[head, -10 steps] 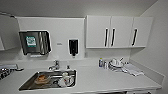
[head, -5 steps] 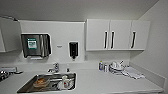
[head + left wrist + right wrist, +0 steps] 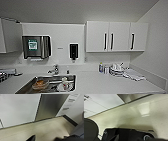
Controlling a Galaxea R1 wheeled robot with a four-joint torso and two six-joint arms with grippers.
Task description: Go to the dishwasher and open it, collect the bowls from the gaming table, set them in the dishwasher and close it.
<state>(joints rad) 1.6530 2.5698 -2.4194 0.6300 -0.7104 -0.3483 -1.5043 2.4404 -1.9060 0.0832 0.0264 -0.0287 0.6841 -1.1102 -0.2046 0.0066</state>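
Facing a white kitchen wall, the robot stands before a pale surface (image 3: 105,83) with a steel sink (image 3: 50,83) set into it. No brand or writing can be read anywhere; a steel wall box (image 3: 36,46) carries a small green label, too blurred to make out. A black dispenser (image 3: 73,51) hangs on the wall just beside it, and a tap (image 3: 54,69) stands behind the sink. Inside the sink lie an orange-brown dish (image 3: 40,84) and some white crockery (image 3: 64,84). Three white wall cabinets (image 3: 116,36) with dark vertical handles hang above the surface. Below them stand a small bottle (image 3: 101,67), a stack of dishes (image 3: 117,70) and a folded cloth (image 3: 133,74).

The dishwasher (image 3: 51,105) appears in the left wrist view as a brushed stainless-steel front panel, set flush between a white cabinet door (image 3: 18,107) and a bank of white drawers (image 3: 70,102) with bar pulls. Its door is shut; the handle cannot be made out. It meets the beige floor (image 3: 41,129) at a dark plinth line.

Both arms hang low, their wrist cameras looking along the floor toward the cabinet fronts. A dark tip of the left gripper (image 3: 31,138) shows at the frame edge; whether its fingers are spread or pressed together cannot be told. Dark parts of the right gripper (image 3: 115,138) show over the floor; the state of its fingers likewise cannot be told.
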